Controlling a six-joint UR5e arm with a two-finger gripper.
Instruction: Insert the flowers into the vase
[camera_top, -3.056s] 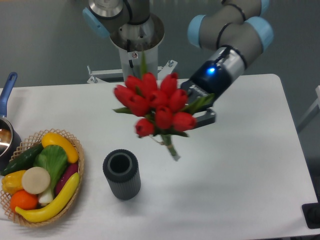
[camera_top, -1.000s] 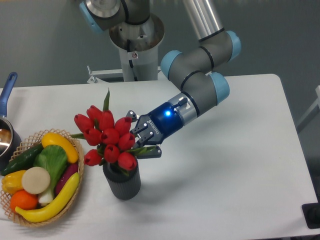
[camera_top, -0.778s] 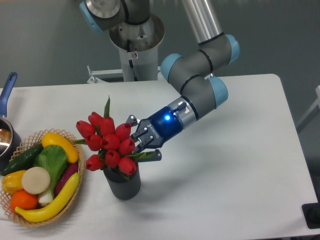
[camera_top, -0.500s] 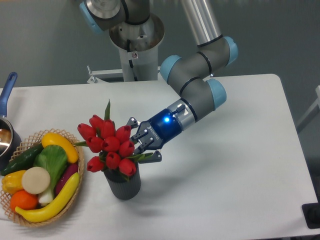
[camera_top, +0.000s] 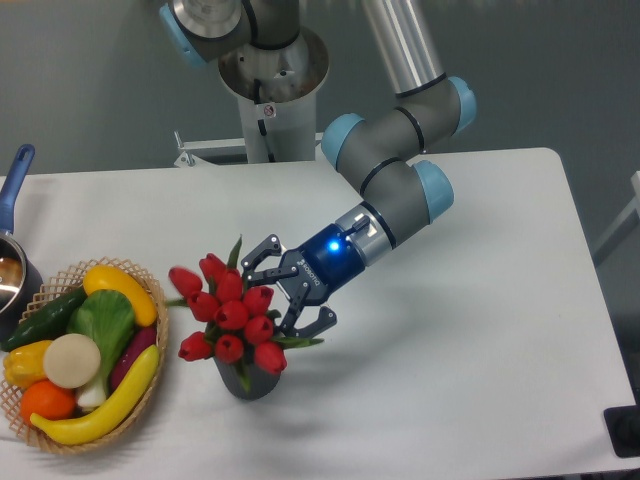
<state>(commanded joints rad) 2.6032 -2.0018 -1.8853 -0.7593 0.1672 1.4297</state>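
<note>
Far out to the left of the jaws, the woven basket (camera_top: 60, 400) of produce sits by the desk (camera_top: 480, 330) edge with a pan (camera_top: 12, 262) behind it, both well clear of the action. Now to the flowers (camera_top: 228, 315): the red heads are bunched just to the left of the jaws, sitting low over the vase (camera_top: 248, 378), which is almost hidden under blooms and leaves, only its dark lower wall peeking out below and slightly left of the jaws. That low seat suggests the stems are down inside the mouth, though the mouth itself is covered, so I can't confirm it. And the gripper (camera_top: 292, 292), look at that, jaws spread wide, one finger up, one down beside the bunch, no pinch on the stems that I can see. Half a second ago those fingers were closed in tight against the bouquet and the heads stood higher; now the bunch has dropped and shifted a little rightward, so this reads as the release.
</note>
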